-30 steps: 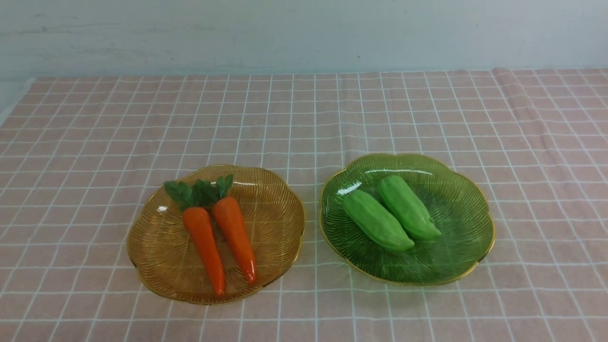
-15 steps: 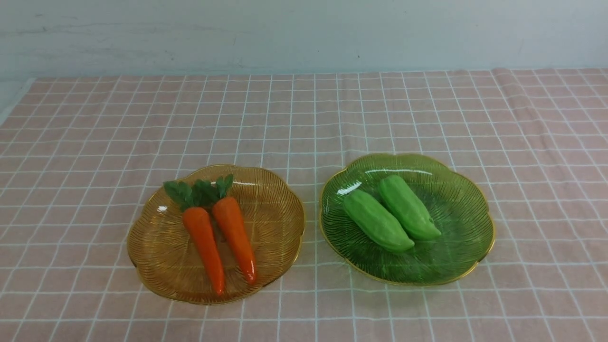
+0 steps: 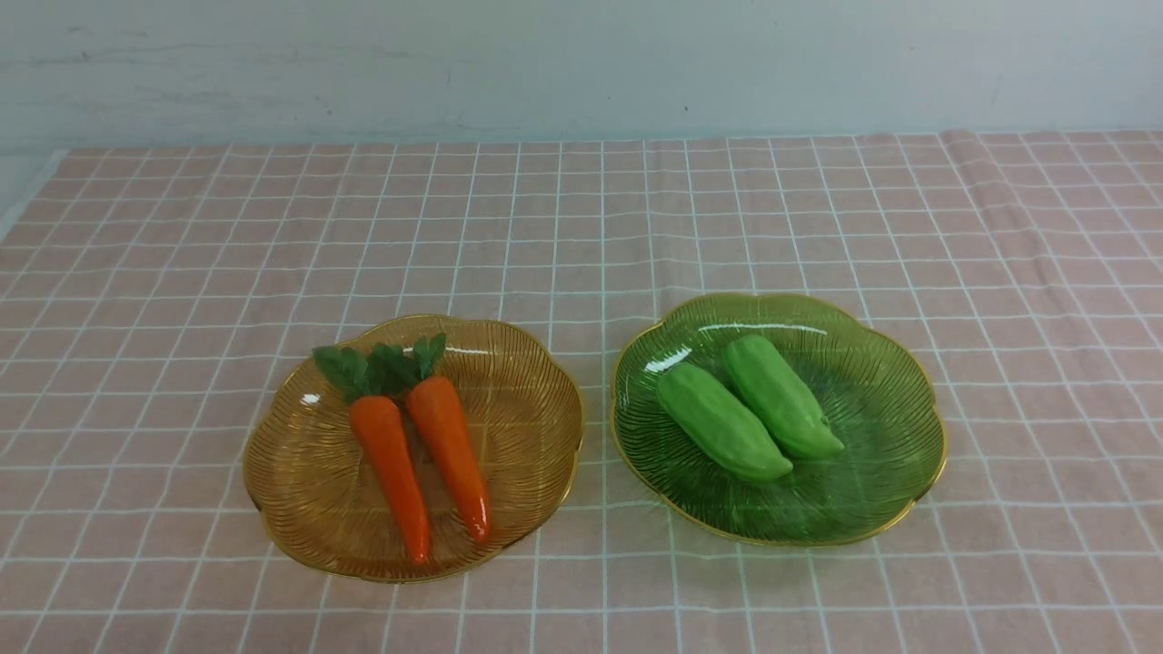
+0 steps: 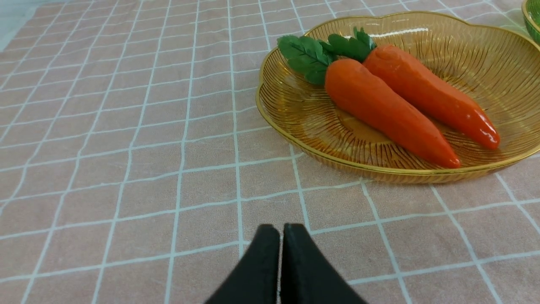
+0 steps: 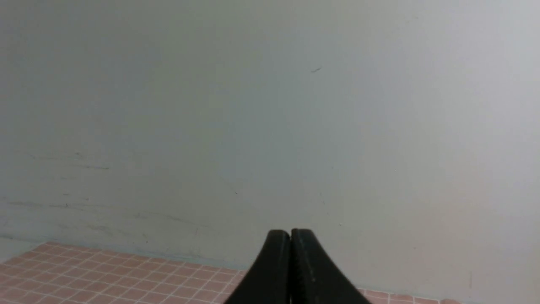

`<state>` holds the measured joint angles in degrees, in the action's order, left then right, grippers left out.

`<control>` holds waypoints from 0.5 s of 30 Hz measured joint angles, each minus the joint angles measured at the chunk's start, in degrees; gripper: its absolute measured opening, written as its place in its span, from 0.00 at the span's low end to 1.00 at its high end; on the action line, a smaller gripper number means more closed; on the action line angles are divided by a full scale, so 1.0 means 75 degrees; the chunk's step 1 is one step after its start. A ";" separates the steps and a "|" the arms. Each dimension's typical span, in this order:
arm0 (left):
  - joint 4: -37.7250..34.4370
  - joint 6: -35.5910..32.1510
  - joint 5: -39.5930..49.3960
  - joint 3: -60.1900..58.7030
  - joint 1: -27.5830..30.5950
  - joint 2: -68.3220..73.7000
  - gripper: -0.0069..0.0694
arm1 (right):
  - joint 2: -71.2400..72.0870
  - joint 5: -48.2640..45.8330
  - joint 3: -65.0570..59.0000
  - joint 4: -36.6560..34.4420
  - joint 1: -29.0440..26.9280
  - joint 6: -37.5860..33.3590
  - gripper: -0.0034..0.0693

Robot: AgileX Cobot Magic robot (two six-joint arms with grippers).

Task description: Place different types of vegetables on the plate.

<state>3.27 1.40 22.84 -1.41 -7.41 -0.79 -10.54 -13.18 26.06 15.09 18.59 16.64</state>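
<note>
Two orange carrots point(image 3: 418, 459) lie side by side, touching or nearly so, on the amber plate point(image 3: 300, 472) on the robot's left. Their leafy tops point away from the robot and their tips point toward it. Two light-green gourds point(image 3: 750, 409) lie side by side on the green plate point(image 3: 895, 454) on the robot's right. Both plates rest on the bench point(image 3: 581, 218), which is covered with a pink checked cloth, and they stand just beside each other without touching.

No arm is seen in the front view. In the left wrist view, the left gripper point(image 4: 281, 236) is held low over the cloth on the robot's side of the amber plate, with its jaws pressed together and nothing between them. In the right wrist view, the right gripper point(image 5: 290, 240) is pointed at the back wall, with only a strip of cloth below it; its jaws are likewise closed and empty.

Each plate holds one type only, so the task is judged done; no step is left in hand. No further grasp is needed; the jaws of both grippers are to be kept closed, empty and clear of the plates. The pieces on each plate lie close, so one jaw would have to be entered into the narrow gap between the two for any new grasp. The glossy, tapered bodies are judged likely to slip if they are gripped near the tip.
</note>
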 joint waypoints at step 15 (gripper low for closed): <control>0.0000 0.0000 -0.0002 0.0000 0.0000 0.0000 0.09 | 0.0156 -0.0032 -0.0131 -0.1540 -0.0099 -0.1694 0.03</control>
<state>3.27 1.40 22.82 -1.41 -7.41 -0.79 -9.36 -13.42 25.08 3.54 17.85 3.94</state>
